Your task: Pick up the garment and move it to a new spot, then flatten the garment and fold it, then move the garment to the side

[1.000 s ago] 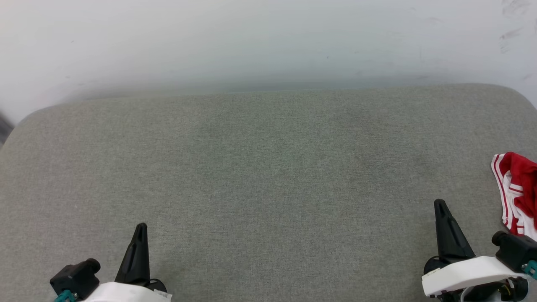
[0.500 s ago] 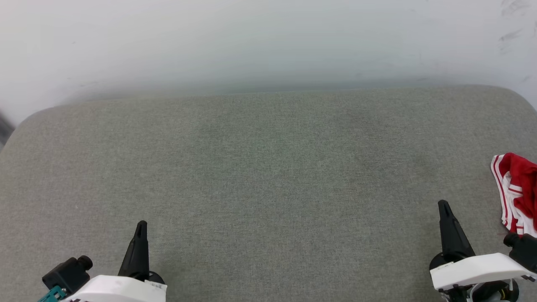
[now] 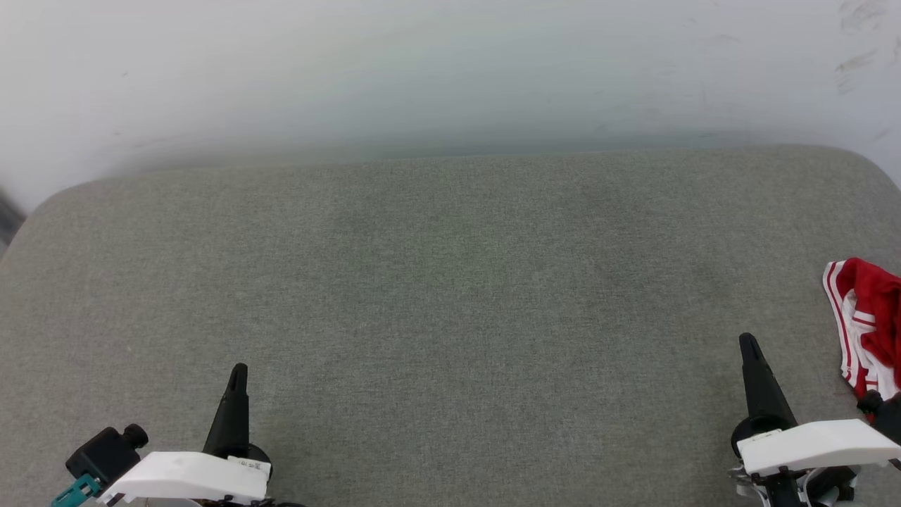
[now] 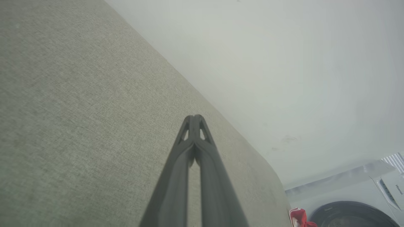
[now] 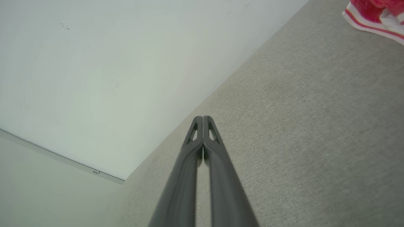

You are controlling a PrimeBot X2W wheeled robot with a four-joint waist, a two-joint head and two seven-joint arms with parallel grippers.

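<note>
Garment [image 3: 869, 324] bunched at right edge of grey cushion [image 3: 450, 282], left gripper [image 3: 239, 370] closed, empty, right gripper [image 3: 748, 341] likewise

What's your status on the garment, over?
Left gripper shut, empty. Right gripper shut, empty. Garment lies at grey cushion's right edge, just right of right gripper, not held. Nothing between them.

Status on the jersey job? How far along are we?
Done: nothing evident; the red-and-white jersey lies bunched at the right edge of the grey cushion, cut off by the head view's edge. In hand: nothing; left gripper and right gripper hover with jaws shut, empty, the right one beside the jersey, apart from it. Left: apparently pick up, move, flatten, fold, set aside.
</note>
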